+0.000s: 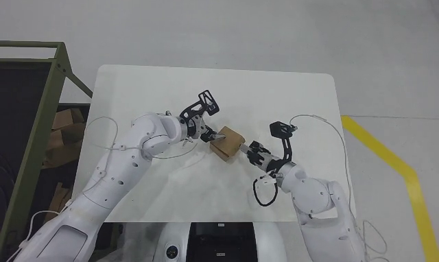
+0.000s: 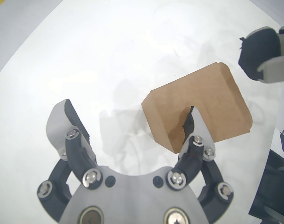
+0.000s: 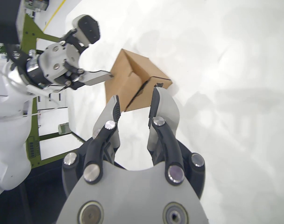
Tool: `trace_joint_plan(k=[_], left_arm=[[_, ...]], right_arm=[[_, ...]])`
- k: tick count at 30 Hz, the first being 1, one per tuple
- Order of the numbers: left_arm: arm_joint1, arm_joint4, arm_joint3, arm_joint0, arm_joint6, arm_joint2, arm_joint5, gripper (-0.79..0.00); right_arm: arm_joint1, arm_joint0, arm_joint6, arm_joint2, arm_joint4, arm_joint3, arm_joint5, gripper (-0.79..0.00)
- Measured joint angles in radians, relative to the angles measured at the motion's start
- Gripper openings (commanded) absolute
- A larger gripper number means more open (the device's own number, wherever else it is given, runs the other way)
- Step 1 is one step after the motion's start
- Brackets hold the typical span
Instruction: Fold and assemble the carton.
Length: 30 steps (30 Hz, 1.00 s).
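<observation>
Carton (image 1: 228, 144) is sitting near the middle of the white counter (image 1: 288, 97), folded into a box shape and lying between the two arms. On one side, the left gripper (image 2: 130, 107) is touching the carton's side face with one of its fingers (image 2: 195, 122); they are spread wide and grasping nothing. At the carton's opposite end, where a flap seam is showing, the right gripper (image 3: 135, 94) is hovering close, its fingers (image 3: 164, 103) released and partly apart, holding nothing.

White table (image 1: 137, 84); green rack (image 1: 36, 128) beside it; yellow floor line (image 1: 378, 145).
</observation>
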Motion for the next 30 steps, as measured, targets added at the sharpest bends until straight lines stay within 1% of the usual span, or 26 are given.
trace_joint_plan(k=[4, 6, 9, 26, 30], left_arm=[[-0.001, -0.002, 0.003, 0.000, 0.000, -0.001, 0.002, 0.000], [-0.001, -0.002, 0.003, 0.001, 0.002, -0.002, 0.002, 0.000], [-0.002, -0.004, 0.004, 0.001, 0.001, -0.003, 0.002, 0.000], [-0.004, -0.008, 0.011, -0.001, -0.002, -0.008, -0.005, 0.000], [-0.005, -0.011, 0.015, -0.001, -0.003, -0.008, -0.008, 0.000]], right_arm=[[0.005, 0.018, 0.029, -0.008, 0.058, 0.003, -0.046, -0.456], [0.008, 0.024, 0.041, -0.011, 0.065, 0.007, -0.051, -0.456], [0.011, 0.038, 0.055, -0.019, 0.067, 0.023, -0.041, -0.459], [0.025, 0.095, 0.046, -0.061, 0.103, 0.097, -0.002, -0.480], [0.028, 0.108, 0.043, -0.069, 0.110, 0.107, 0.006, -0.502]])
